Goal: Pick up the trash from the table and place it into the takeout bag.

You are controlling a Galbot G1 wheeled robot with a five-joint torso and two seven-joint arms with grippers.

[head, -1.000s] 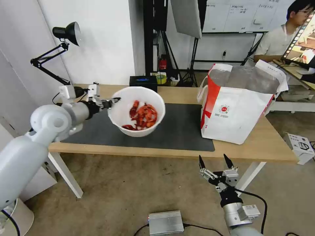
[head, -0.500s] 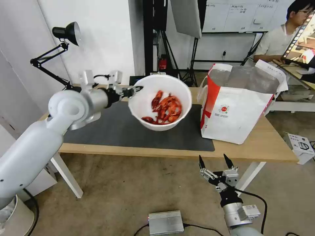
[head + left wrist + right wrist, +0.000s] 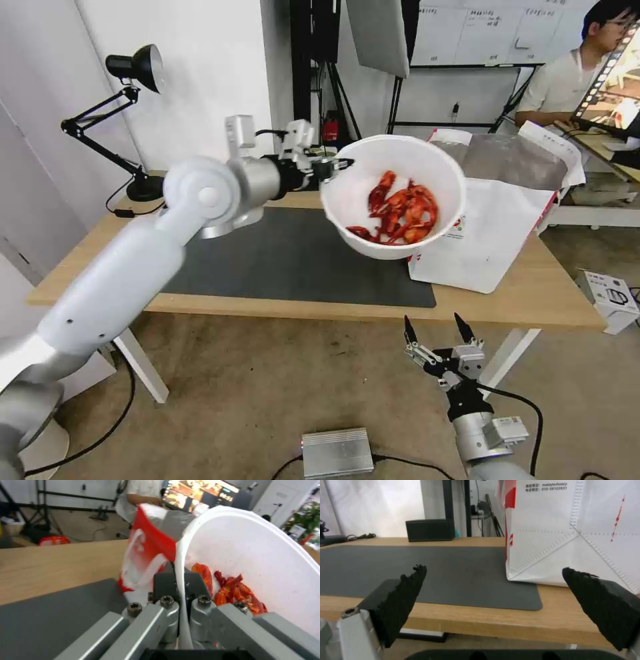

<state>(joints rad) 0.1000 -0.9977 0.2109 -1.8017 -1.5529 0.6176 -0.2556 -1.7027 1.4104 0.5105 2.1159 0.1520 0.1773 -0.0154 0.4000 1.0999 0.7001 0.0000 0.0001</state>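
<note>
The white bowl of red shells (image 3: pixel 393 197) had moved right, up beside the takeout bag (image 3: pixel 493 233). The left gripper (image 3: pixel 337 165) pinched its rim above the surface (image 3: pixel 547 293). The right gripper (image 3: pixel 437 330) hung low, fingers apart.

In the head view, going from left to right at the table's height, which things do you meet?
Desk lamp → left gripper → white bowl of red shells → takeout bag.

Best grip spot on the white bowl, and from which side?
The thin rim on the robot's-left side. The bowl is wide and smooth-walled, so only its edge fits; the left pincer pinches it there, one finger inside, one outside, with shells lying low.
</note>
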